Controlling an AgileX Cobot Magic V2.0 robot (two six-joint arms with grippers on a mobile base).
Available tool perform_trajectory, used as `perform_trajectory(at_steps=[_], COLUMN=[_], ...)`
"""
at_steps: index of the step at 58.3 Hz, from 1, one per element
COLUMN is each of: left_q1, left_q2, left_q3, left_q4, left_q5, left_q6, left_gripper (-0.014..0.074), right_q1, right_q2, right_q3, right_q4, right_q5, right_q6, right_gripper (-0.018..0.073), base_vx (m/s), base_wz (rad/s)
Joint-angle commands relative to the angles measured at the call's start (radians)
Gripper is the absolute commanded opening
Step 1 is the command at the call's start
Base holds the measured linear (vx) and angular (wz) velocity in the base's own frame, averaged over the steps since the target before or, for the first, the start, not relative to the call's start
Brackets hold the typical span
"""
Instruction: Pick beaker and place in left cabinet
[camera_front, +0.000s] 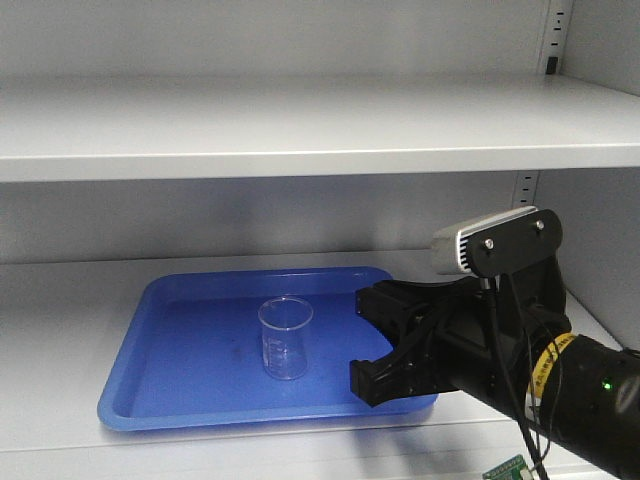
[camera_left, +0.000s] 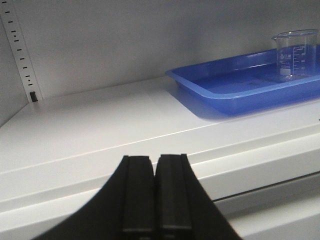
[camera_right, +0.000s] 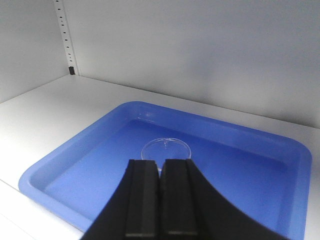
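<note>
Beaker (camera_front: 285, 337) stood upright near the middle of the blue tray (camera_front: 150, 395) on the cabinet (camera_front: 300, 130) shelf, long axis vertical, mouth up, spout direction not readable. From the tray, the right gripper (camera_front: 385, 345) sat at its right edge, clearly nearer than the left gripper (camera_left: 156, 200), which hung well off the tray's other side; the beaker lay just ahead of and below the right one. Both claws looked pressed together, holding nothing, in their wrist views.

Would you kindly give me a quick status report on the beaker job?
Both pincers shut, empty. Right pincer beside beaker, apart. Beaker upright in blue tray on cabinet shelf. Nothing in the way.
</note>
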Motion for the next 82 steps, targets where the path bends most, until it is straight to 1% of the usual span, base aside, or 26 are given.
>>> perform_trajectory(at_steps=[1,12,14,16,17,19,21,24,28,29,35,41,47,50,57,63,71,72,74,76,80,82], left_q1=[-0.001,-0.001,-0.001,-0.001,-0.001,-0.001,-0.001,-0.001,-0.001,-0.001,-0.001,-0.001,-0.001,-0.001,-0.001,-0.001,-0.001,-0.001,-0.001,-0.001,-0.001,-0.001], left_q2=[-0.019,-0.019,-0.019,-0.019,-0.019,-0.019,-0.019,-0.019,-0.019,-0.019,-0.019,-0.019,-0.019,-0.019,-0.019,-0.019,-0.019,-0.019,-0.019,-0.019,-0.019,-0.019], left_q3=[0.016,0.016,0.016,0.016,0.016,0.016,0.016,0.016,0.016,0.016,0.016,0.016,0.016,0.016,0.016,0.016,0.016,0.016,0.016,0.016,0.016,0.016], left_q4=[-0.003,-0.003,-0.003,-0.003,-0.003,-0.003,-0.003,-0.003,-0.003,-0.003,-0.003,-0.003,-0.003,-0.003,-0.003,-0.003,-0.003,-0.003,-0.003,-0.003,-0.003,-0.003], left_q5=[-0.075,-0.075,-0.075,-0.075,-0.075,-0.075,-0.075,-0.075,-0.075,-0.075,-0.075,-0.075,-0.075,-0.075,-0.075,-0.075,-0.075,-0.075,-0.075,-0.075,-0.075,-0.075], left_q6=[-0.003,-0.003,-0.003,-0.003,-0.003,-0.003,-0.003,-0.003,-0.003,-0.003,-0.003,-0.003,-0.003,-0.003,-0.003,-0.003,-0.003,-0.003,-0.003,-0.003,-0.003,-0.003], left_gripper=[0.0001,0.0001,0.0001,0.0001,0.0001,0.0001,0.0001,0.0001,0.0001,0.0001,0.0001,0.0001,0.0001,0.0001,0.0001,0.0001,0.0001,0.0001,0.0001,0.0001,0.0001,0.0001], right_q1=[-0.001,-0.007,-0.021,-0.04,-0.05,-0.072,-0.098,-0.13,-0.191,-0.212,-0.308,-0.384,-0.429,-0.449,-0.49,-0.497,-0.495,-0.495,-0.495,-0.495,-0.495,-0.495], right_q2=[-0.024,-0.025,-0.034,-0.047,-0.052,-0.07,-0.094,-0.125,-0.192,-0.212,-0.317,-0.448,-0.583,-0.646,-0.808,-0.936,-1.1,-1.128,-1.166,-1.21,-1.273,-1.262], right_q3=[-0.028,-0.028,-0.027,-0.013,-0.005,0.019,0.049,0.098,0.178,0.203,0.323,0.426,0.523,0.583,0.726,0.832,0.963,0.966,0.958,0.958,0.96,0.96], right_q4=[0.001,0.006,0.031,0.089,0.1,0.175,0.226,0.269,0.312,0.333,0.394,0.401,0.401,0.401,0.409,0.417,0.416,0.416,0.417,0.411,0.411,0.411], right_q5=[-0.064,-0.064,-0.055,-0.037,-0.032,-0.025,-0.024,-0.027,-0.042,-0.047,-0.052,-0.05,-0.049,-0.049,-0.049,-0.049,-0.049,-0.036,0.06,0.106,0.156,0.158], right_q6=[0.003,-0.005,-0.011,-0.018,-0.019,-0.024,-0.03,-0.048,-0.099,-0.128,-0.228,-0.333,-0.409,-0.431,-0.445,-0.466,-0.466,-0.466,-0.466,-0.476,-0.486,-0.497], right_gripper=[0.0022,0.0022,0.0022,0.0015,0.001,-0.0001,-0.0011,-0.0011,-0.0008,-0.0008,-0.0008,-0.0006,-0.0006,-0.0006,-0.0006,-0.0006,-0.0006,-0.0006,-0.0006,-0.0006,-0.0006,-0.0006], base_vx=[0.0,0.0,0.0,0.0,0.0,0.0,0.0,0.0,0.0,0.0,0.0,0.0,0.0,0.0,0.0,0.0,0.0,0.0,0.0,0.0,0.0,0.0], base_wz=[0.0,0.0,0.0,0.0,0.0,0.0,0.0,0.0,0.0,0.0,0.0,0.0,0.0,0.0,0.0,0.0,0.0,0.0,0.0,0.0,0.0,0.0])
